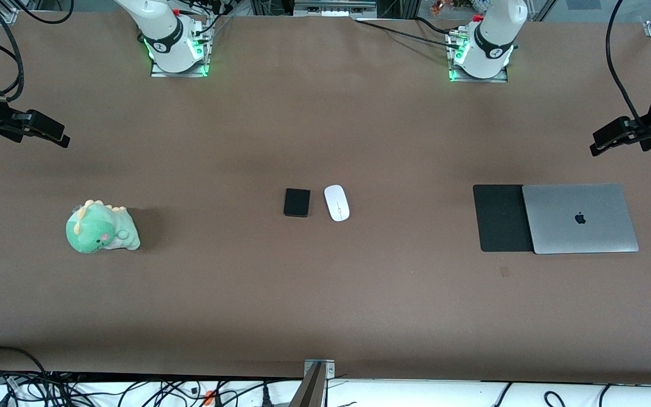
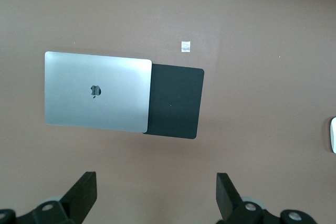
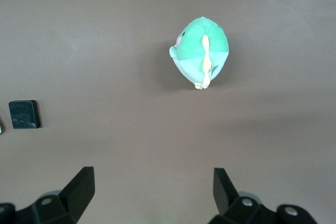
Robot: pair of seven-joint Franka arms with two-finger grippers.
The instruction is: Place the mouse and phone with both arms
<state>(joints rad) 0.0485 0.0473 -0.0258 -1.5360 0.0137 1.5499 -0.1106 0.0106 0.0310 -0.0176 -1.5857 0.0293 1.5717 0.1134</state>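
The white mouse (image 1: 337,202) and the black phone (image 1: 296,202) lie side by side at the middle of the brown table, the phone toward the right arm's end. The mouse's edge shows in the left wrist view (image 2: 333,135), and the phone shows in the right wrist view (image 3: 24,114). My left gripper (image 1: 599,141) (image 2: 156,190) is open and empty, up over the left arm's end of the table. My right gripper (image 1: 60,137) (image 3: 153,187) is open and empty, up over the right arm's end of the table. Both are well apart from the mouse and phone.
A closed silver laptop (image 1: 580,217) (image 2: 97,92) partly overlaps a black mouse pad (image 1: 500,217) (image 2: 176,100) toward the left arm's end. A green plush dinosaur (image 1: 102,228) (image 3: 202,51) sits toward the right arm's end. A small white sticker (image 2: 185,46) lies by the pad.
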